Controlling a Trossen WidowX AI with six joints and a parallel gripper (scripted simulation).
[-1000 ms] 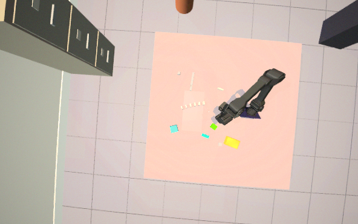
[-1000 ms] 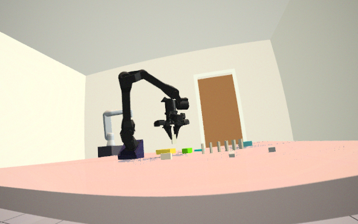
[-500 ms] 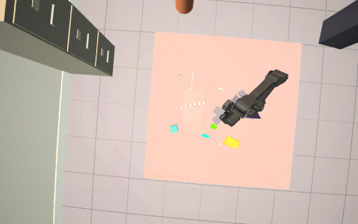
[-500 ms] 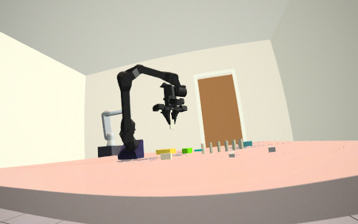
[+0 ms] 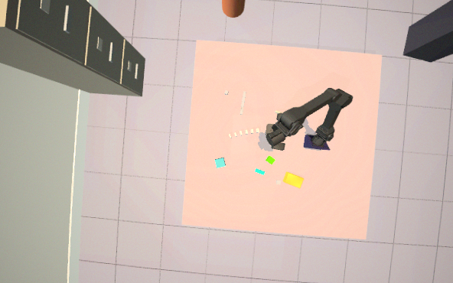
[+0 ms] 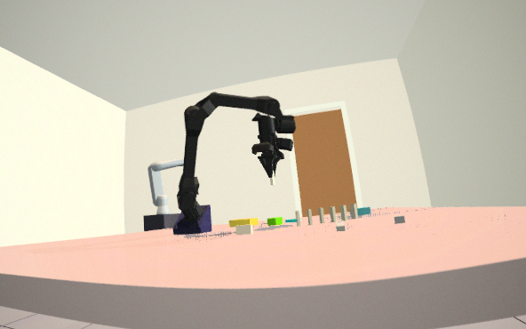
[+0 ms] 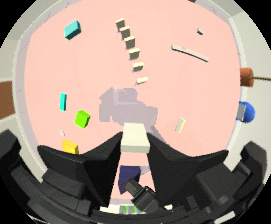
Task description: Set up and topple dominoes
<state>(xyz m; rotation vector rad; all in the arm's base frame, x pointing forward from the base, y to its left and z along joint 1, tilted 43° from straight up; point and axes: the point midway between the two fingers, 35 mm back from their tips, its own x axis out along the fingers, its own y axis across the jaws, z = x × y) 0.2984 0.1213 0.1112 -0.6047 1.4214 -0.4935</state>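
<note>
Evidently, 1 pale, blocky domino (image 6: 273,180) (image 7: 135,138) hangs gripped above the table (image 5: 281,214) (image 6: 194,267) (image 7: 51,60).

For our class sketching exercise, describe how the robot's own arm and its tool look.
The arm is dark, nearly black, with chunky rounded joints linked by straight segments. The tool is equally dark, with two wedge-shaped fingers tapering towards their tips.
</note>
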